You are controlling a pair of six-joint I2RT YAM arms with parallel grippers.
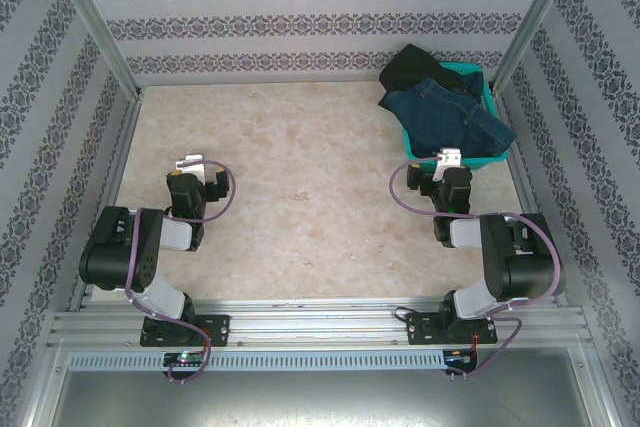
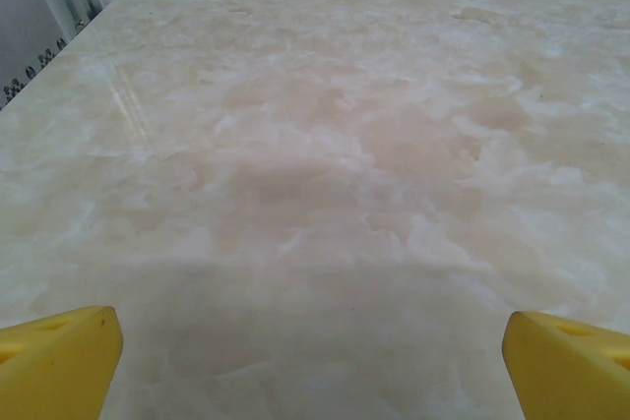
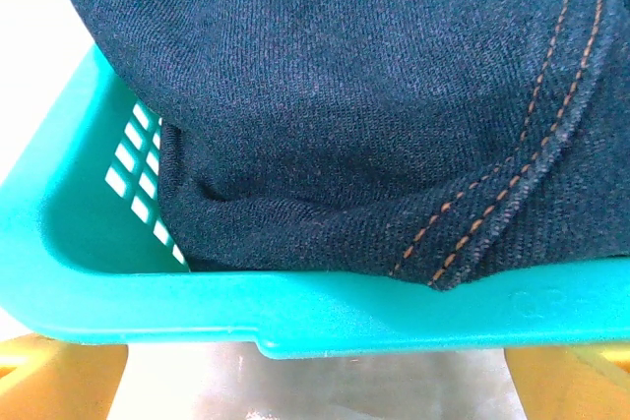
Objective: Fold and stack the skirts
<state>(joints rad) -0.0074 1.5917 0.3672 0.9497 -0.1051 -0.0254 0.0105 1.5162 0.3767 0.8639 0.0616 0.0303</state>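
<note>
Denim skirt (image 1: 445, 112) lies over black skirt (image 1: 415, 67) in the basket (image 1: 482, 160) at the worktop's (image 1: 300, 177) far right corner, so right gripper (image 1: 447, 159) stands spread at its near rim, prob. to pull one out; left gripper (image 1: 190, 163) spread too.

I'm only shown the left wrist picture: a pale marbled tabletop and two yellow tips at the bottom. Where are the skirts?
Observer: In a teal mesh basket at the table's far right corner, with a dark blue denim skirt on top.
Operator: Is there anything else in it?
Observer: A black skirt lies behind the denim one, spilling over the basket's far left side.
Operator: What is the other arm doing?
Observer: The right gripper is at the basket's near rim, its jaws open and holding nothing.
</note>
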